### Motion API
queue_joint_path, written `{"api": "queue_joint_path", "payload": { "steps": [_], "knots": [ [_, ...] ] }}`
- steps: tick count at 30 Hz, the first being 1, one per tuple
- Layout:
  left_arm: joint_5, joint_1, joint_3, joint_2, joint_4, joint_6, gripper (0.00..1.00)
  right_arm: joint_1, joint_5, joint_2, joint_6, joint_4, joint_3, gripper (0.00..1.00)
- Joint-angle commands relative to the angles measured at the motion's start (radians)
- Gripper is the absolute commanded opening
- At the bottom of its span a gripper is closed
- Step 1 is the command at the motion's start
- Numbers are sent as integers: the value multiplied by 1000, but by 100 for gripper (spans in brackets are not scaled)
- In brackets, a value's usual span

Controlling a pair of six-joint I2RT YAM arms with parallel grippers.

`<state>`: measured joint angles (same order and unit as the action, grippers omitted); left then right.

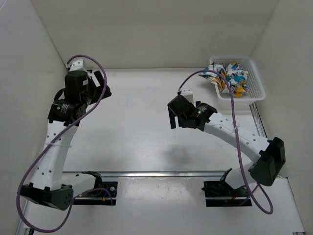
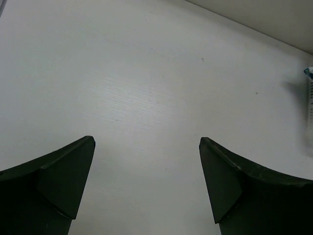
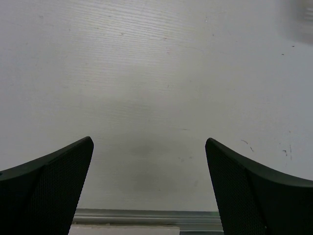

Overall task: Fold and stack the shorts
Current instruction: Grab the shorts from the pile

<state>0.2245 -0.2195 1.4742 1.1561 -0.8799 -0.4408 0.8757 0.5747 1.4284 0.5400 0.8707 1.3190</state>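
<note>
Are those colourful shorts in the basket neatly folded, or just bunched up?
Bunched up, not folded: the shorts lie in a crumpled heap inside the white basket, with no flat layers showing.

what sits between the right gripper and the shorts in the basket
In the top view, the stretch from the right gripper is bare table, crossed by the arm's purple cable. Then comes the white basket's rim, and the shorts.

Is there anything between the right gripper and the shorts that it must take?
Nothing lies on the table between the right gripper and the shorts. They sit inside the basket, whose near wall stands before them, and the arm's purple cable crosses them in the top view.
</note>
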Motion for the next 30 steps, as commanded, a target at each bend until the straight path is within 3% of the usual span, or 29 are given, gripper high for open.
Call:
{"api": "queue_joint_path", "payload": {
  "steps": [1,7,10,13,16,18,22,24,25,26,30],
  "knots": [
    [-51,-1,8,-74,15,5,99,32,59,-45,54,27,-26,100],
    [-50,-1,-3,-98,-10,-6,99,42,117,-106,141,51,-58,100],
    [-91,-1,-12,-98,-10,7,99,-32,128,-115,91,39,-31,100],
    [-135,-1,-12,-58,-10,28,99,-209,73,-86,-27,-16,14,100],
    [-184,-1,-12,-21,-10,37,99,-494,-137,-42,-123,-138,62,90],
    [-195,-1,-12,2,-10,37,99,-598,-244,1,-133,-174,127,80],
    [-224,-1,0,91,-10,24,99,-834,-378,235,-101,-183,322,69],
    [-237,-1,14,123,-10,36,99,-886,-391,326,-91,-174,409,69],
    [-228,-1,29,138,-10,36,99,-921,-391,421,-75,-164,458,81],
    [-228,-1,47,171,-10,46,99,-934,-382,472,-75,-129,573,85],
    [-183,-1,83,240,-10,56,99,-968,-325,729,-54,-17,899,92]
  ]
}}
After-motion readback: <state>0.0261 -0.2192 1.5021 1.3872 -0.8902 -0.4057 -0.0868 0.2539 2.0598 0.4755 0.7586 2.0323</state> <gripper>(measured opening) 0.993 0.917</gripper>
